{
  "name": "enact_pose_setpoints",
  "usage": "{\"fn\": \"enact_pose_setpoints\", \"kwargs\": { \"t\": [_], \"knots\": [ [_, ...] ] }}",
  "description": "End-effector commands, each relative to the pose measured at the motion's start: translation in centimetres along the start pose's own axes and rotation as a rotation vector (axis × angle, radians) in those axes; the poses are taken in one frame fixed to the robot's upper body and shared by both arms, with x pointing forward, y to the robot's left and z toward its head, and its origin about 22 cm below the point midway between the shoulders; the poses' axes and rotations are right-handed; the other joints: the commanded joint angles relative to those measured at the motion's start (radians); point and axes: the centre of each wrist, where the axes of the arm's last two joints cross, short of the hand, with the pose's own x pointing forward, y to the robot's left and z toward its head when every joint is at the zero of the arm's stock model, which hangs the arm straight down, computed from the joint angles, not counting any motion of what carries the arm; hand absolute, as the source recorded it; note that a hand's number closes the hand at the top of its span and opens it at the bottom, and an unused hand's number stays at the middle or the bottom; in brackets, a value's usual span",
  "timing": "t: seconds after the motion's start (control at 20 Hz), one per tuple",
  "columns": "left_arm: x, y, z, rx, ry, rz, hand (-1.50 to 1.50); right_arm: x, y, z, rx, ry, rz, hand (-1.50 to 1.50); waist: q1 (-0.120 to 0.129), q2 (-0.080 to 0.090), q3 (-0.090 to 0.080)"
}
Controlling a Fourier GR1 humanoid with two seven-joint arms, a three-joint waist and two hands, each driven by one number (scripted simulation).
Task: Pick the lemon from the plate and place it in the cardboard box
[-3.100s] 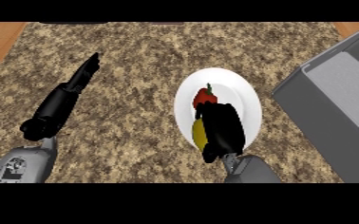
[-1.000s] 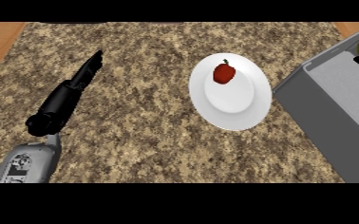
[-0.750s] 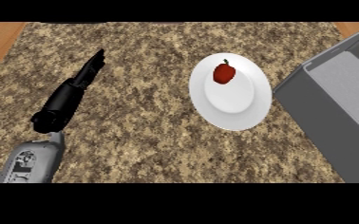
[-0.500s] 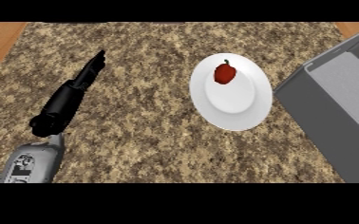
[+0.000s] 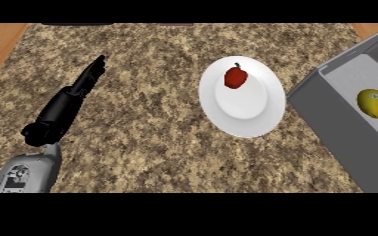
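Only the left arm shows. Its grey forearm (image 5: 29, 172) comes in at the near left corner and rises toward the far side. The black left hand (image 5: 70, 105) stretches on from it, tilted a little to the right, fingers (image 5: 94, 70) straight and held together, pointing away, holding nothing. The right arm and hand are out of sight.

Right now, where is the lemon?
In the head view the lemon lies inside the grey box at the right edge, off the white plate to its left.
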Motion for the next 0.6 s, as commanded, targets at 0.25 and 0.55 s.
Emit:
{"fn": "enact_pose_setpoints", "kwargs": {
  "t": [0.25, 0.55],
  "knots": [
    [0.2, 0.1, 0.4, 0.019, -0.001, -0.017, 0.00, -3.6, -1.5, 0.5, -0.342, -0.041, -0.741, -1.50, -0.003, -0.003, 0.000],
    [0.4, 1.0, -0.5, 0.000, -0.003, -0.009, 0.00, -8.0, -2.5, 2.8, -0.472, -0.002, -0.799, -1.50, 0.006, 0.007, 0.000]
  ]
}}
